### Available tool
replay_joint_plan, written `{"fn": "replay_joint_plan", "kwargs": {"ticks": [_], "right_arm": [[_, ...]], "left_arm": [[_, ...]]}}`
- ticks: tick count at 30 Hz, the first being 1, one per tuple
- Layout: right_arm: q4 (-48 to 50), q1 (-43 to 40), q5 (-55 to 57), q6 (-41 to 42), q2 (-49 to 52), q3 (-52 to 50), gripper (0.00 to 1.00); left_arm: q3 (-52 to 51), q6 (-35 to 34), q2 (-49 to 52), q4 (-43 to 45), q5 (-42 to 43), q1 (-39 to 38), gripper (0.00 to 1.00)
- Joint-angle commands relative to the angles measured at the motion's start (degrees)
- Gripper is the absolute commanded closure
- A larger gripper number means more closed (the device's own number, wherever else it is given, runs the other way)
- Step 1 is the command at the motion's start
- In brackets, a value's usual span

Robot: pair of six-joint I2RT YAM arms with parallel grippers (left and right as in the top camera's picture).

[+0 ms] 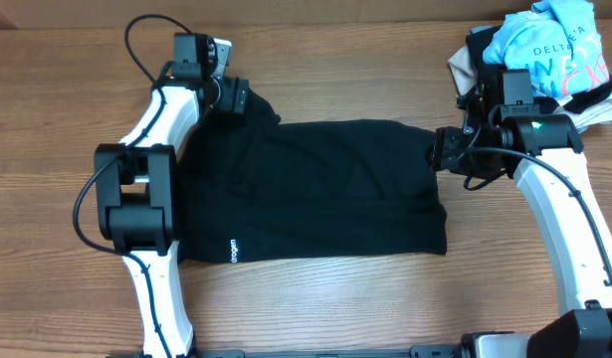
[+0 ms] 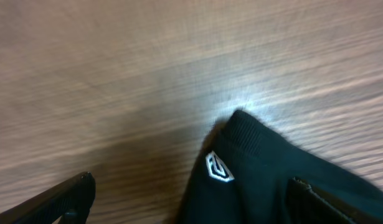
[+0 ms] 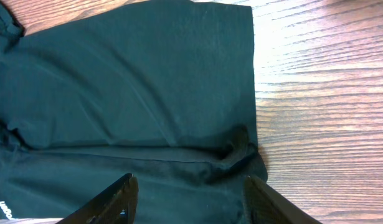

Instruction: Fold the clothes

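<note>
Now the black polo shirt lies flattened on the surface. The left gripper gapes over its far-left corner and the right gripper hovers open at its right edge, likely poised to fold.

Little readable from my seat.
- Light-blue tee, far right corner, overhead view: dark "DELTA" legible. Bigger pink letters below it are crumpled, so I can't make out the word.
- Black shirt: small white wordmark near lower left hem, turned sideways, too small for me to read.
- Right wrist view: cut-off lettering on shirt at lower left frame edge, unreadable.
- Left wrist view: white angular emblem near shirt's edge. I see no letters in it.
</note>
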Motion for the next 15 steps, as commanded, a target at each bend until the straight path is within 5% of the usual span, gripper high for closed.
{"fn": "replay_joint_plan", "kwargs": {"ticks": [1, 5, 8, 9, 11, 13, 15], "right_arm": [[0.20, 0.11, 0.57, 0.81, -0.52, 1.01, 0.43], [0.24, 0.11, 0.59, 0.81, -0.52, 0.90, 0.43], [0.74, 0.11, 0.59, 0.83, -0.52, 0.72, 0.44], [0.96, 0.11, 0.59, 0.85, -0.52, 0.70, 0.44], [1.49, 0.11, 0.59, 0.87, -0.46, 0.70, 0.47], [2.43, 0.11, 1.51, 1.97, -0.46, 0.70, 0.48], [3.72, 0.11, 2.32, 2.54, -0.46, 0.70, 0.50]], "left_arm": [[0.50, -0.33, 3.52, 0.76, 0.31, -0.42, 0.03], [0.50, -0.22, 4.13, 2.47, 0.98, -0.46, 0.07], [0.50, -0.24, 4.13, 3.23, 1.07, -0.46, 0.20], [0.50, -0.26, 4.13, 3.37, 1.18, -0.46, 0.27], [0.50, -0.26, 4.13, 3.50, 1.16, -0.46, 0.61], [0.50, -0.26, 4.07, 3.50, 1.14, -0.46, 0.76], [0.61, -0.28, 3.78, 3.23, 1.14, -0.46, 0.80]]}}
